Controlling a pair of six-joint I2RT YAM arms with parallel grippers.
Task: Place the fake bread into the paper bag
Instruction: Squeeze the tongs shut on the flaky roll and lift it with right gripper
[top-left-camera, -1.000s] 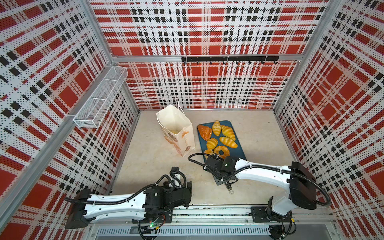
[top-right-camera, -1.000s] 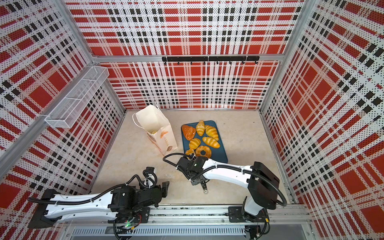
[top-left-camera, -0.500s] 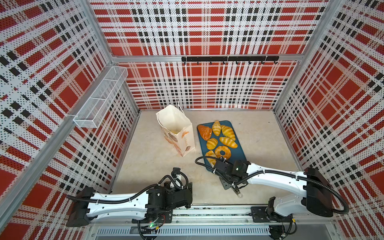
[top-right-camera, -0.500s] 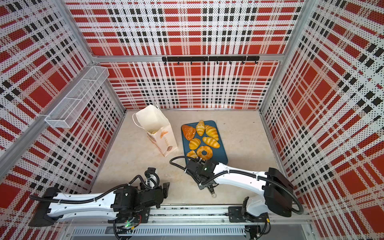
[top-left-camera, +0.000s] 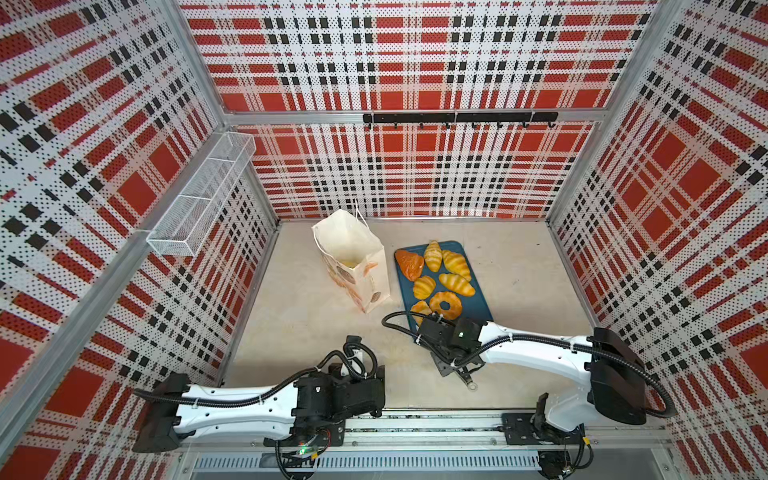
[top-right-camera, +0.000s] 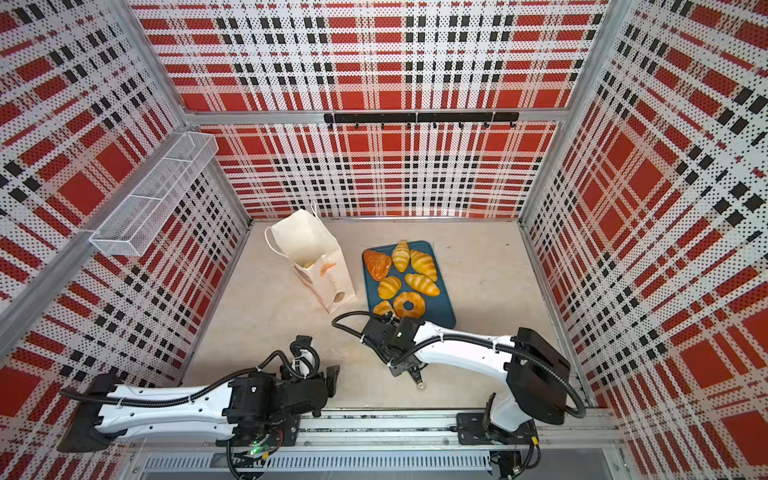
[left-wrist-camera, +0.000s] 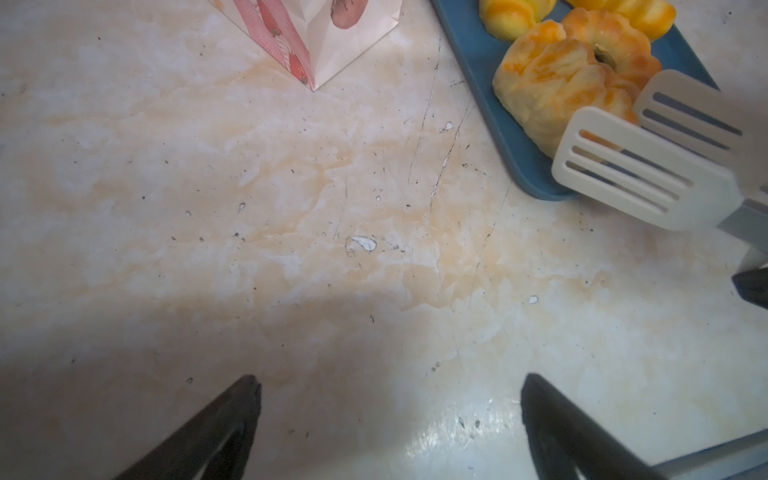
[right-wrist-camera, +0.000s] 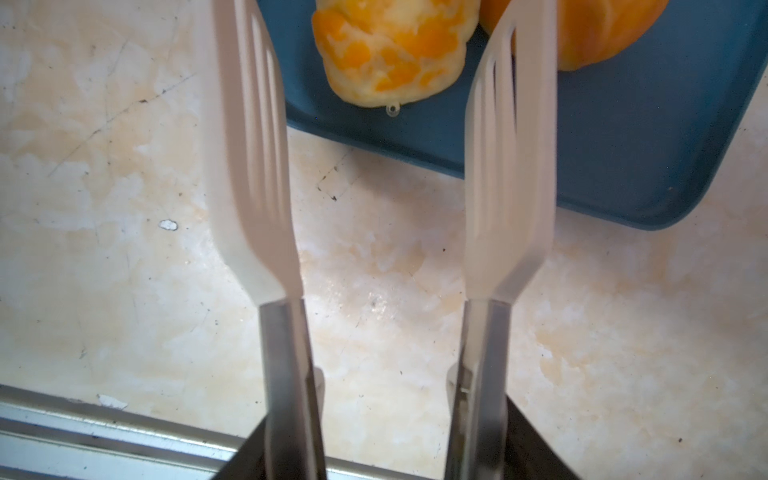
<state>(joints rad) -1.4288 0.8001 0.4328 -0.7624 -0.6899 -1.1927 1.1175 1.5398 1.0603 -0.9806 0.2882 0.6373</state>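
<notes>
My right claw (right-wrist-camera: 386, 444) is holding a pair of tongs (right-wrist-camera: 249, 166). The two white tong ends stand apart, right by a yellow bun (right-wrist-camera: 390, 54) at the near end of the blue tray (top-left-camera: 478, 309). I cannot tell if they touch it. Seven pieces of bread (top-left-camera: 456, 284) lie on that tray. The paper bag (top-left-camera: 368, 286) stands open on the counter (top-left-camera: 316, 332), just beside the tray. Something yellow shows inside it, but I cannot tell what. My left claw (left-wrist-camera: 390, 380) is wide open, low over the counter.
</notes>
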